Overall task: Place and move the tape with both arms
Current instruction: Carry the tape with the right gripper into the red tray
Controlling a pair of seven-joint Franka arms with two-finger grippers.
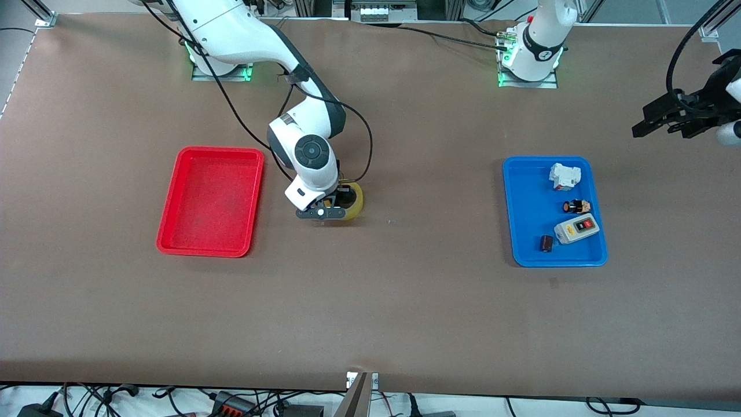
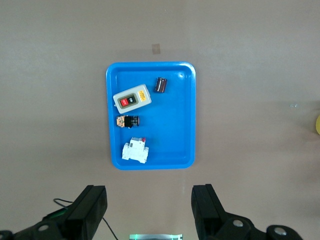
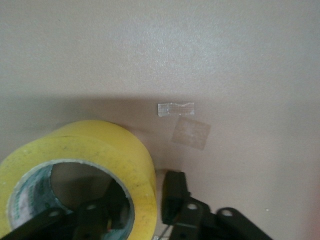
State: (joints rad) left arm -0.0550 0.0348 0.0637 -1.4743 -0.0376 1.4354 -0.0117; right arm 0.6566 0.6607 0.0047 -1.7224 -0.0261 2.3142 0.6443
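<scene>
The brown surface (image 1: pixel 405 301) fills the front view. A red tray (image 1: pixel 211 200) lies at centre left, a blue tray (image 1: pixel 524 231) at centre right holding a switch box (image 1: pixel 576 228) and smaller parts. Just left of centre sits the tape (image 1: pixel 354 200), between the trays. The right pincer (image 1: pixel 320 213) is down on it, narrowed onto the roll's wall, one finger (image 3: pixel 172 197) outside and one in the hole. The left pincer (image 2: pixel 149 212) waits at the upper right edge, spread wide, above the blue tray's end of the surface.
</scene>
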